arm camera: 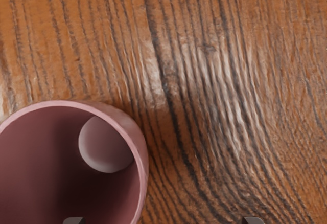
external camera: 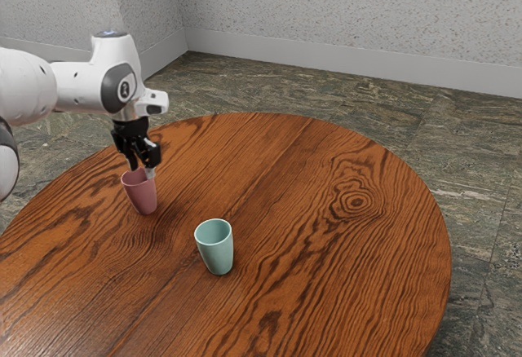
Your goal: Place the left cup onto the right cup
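Note:
A pink cup [external camera: 140, 193] stands upright on the round wooden table [external camera: 326, 210], toward the exterior view's left. Directly above its rim, my black gripper [external camera: 144, 165] hangs open, fingers pointing down. In the wrist view the pink cup [arm camera: 56, 183] is seen from above, its pale bottom visible inside. One fingertip [arm camera: 74, 220] sits over the cup's inside and the other fingertip [arm camera: 250, 219] over the bare table, so the cup's wall lies between them untouched. A teal cup [external camera: 214, 245] stands upright nearer the front, to the exterior view's right of the pink one.
The wooden table top stretches wide to the exterior view's right of both cups. Beyond its edge lie a stone floor [external camera: 457, 129] and speckled walls.

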Available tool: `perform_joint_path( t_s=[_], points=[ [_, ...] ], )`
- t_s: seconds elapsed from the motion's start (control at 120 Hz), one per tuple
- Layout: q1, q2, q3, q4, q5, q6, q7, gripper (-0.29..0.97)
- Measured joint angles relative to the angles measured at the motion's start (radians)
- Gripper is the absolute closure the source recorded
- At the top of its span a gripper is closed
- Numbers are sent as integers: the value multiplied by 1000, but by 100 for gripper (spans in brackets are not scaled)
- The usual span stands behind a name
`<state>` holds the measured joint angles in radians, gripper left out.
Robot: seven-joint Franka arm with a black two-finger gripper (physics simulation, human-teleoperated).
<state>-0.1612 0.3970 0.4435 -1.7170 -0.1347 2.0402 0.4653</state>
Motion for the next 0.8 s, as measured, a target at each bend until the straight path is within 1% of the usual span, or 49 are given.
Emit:
perform_joint_path(
  t_s=[0.225,0.8],
  points=[
    [7,36,0,12,-22,7,17,32],
    [8,93,0,12,-37,30,40,33]
  ],
)
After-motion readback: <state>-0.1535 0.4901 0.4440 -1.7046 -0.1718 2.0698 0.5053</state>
